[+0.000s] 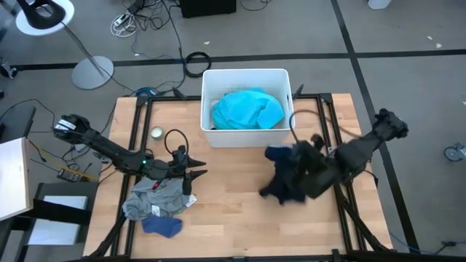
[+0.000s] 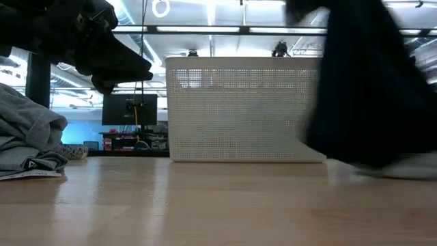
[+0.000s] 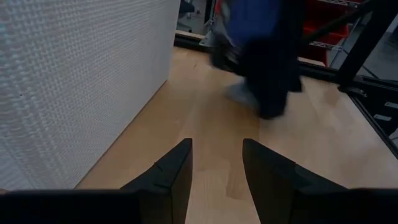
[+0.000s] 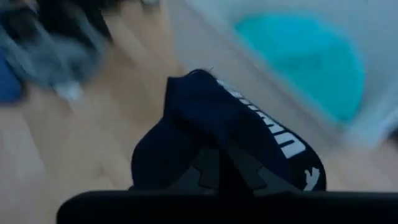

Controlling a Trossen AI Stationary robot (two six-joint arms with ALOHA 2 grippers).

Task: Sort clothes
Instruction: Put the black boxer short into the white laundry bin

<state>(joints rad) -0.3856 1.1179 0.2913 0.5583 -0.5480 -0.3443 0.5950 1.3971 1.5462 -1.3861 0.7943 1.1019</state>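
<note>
The navy garment (image 1: 285,177) with a white-lettered band (image 4: 273,134) hangs from my shut right gripper (image 4: 219,177) over the table's right half, in front of the white plastic bin (image 1: 245,78). The turquoise garment (image 1: 247,110) lies inside the bin. The grey garment (image 1: 155,198) lies bunched on the table at the near left, and a small blue piece (image 1: 162,227) lies by its near side. My left gripper (image 1: 198,168) is open and empty just above the grey garment's far side, pointing toward the table's right; its fingers (image 3: 168,177) show over bare wood. My right gripper pinches a bunched fold of the navy garment (image 4: 208,140) between its two fingers, close to the lettered band. The cloth drapes over the fingers and hides the place of contact. The garment hangs below the gripper (image 2: 369,89); whether its lower end (image 2: 399,167) touches the table, I cannot tell.
The bin stands at the table's far middle, its mesh wall (image 3: 74,81) close beside my left gripper. A small round object (image 1: 156,132) lies at the far left. Bare wood (image 1: 233,211) shows between the two arms.
</note>
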